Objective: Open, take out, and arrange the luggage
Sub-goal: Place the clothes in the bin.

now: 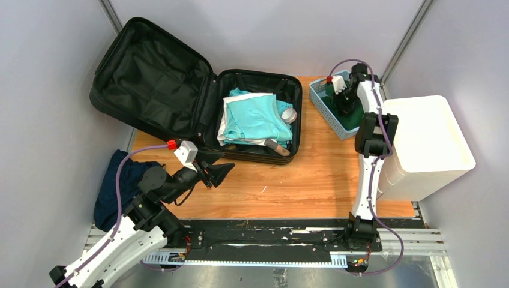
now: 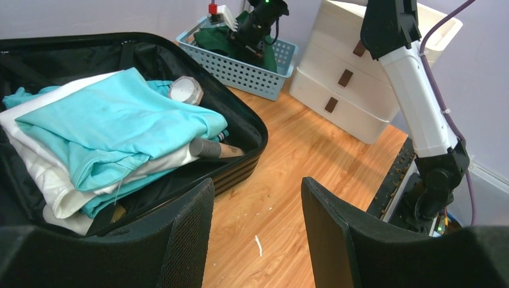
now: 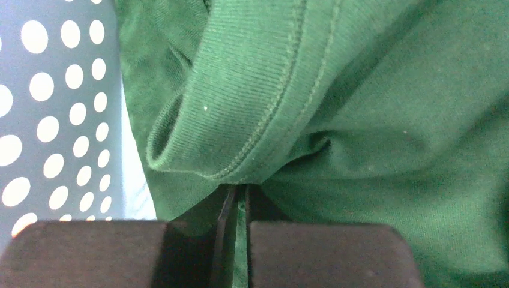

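Where the ribbed hard-shell luggage (image 1: 150, 78) lies open, the left gripper (image 2: 255, 187) gapes wide beside it. Right of the luggage, the right gripper (image 3: 240, 207) pinches soft green knit cloth (image 3: 360, 120).

Wears white shells on the long links of the left arm (image 1: 120, 243) and the right arm (image 1: 364, 192), with black housings at the joints. Trails a purple cable (image 1: 119, 180) along each arm. Bears a red cap (image 1: 172, 144) beside a white camera block (image 1: 188, 153) at each wrist. Ends the left gripper (image 2: 257, 183) in broad matt black jaws, inner faces finely dimpled.
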Tool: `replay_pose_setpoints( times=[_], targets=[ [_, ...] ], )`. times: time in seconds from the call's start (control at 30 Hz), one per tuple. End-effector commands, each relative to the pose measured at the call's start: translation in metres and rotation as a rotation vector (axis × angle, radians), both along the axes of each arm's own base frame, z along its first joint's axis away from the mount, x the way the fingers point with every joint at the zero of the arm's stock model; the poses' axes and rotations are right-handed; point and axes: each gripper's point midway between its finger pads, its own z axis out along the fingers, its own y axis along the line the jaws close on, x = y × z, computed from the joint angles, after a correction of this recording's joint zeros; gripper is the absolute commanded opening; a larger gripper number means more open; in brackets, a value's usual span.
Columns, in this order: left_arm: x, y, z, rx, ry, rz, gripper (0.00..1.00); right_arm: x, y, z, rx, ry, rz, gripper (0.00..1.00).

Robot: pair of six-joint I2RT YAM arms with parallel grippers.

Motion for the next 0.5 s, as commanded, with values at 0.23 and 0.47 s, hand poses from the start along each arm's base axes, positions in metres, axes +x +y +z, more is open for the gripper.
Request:
replay_pose_setpoints(
  times=[0.23,0.47],
  targets=[
    [-0.001,-0.005,0.005,-0.015,-0.019,-0.022,0.59,-0.034,0.058,0.06,0.385,0.078,-0.034,0.0],
    [-0.003,-0.005,0.005,-0.014,-0.021,-0.031,0.59,-0.027,0.082,0.109,0.602,0.057,-0.106,0.0]
  ],
)
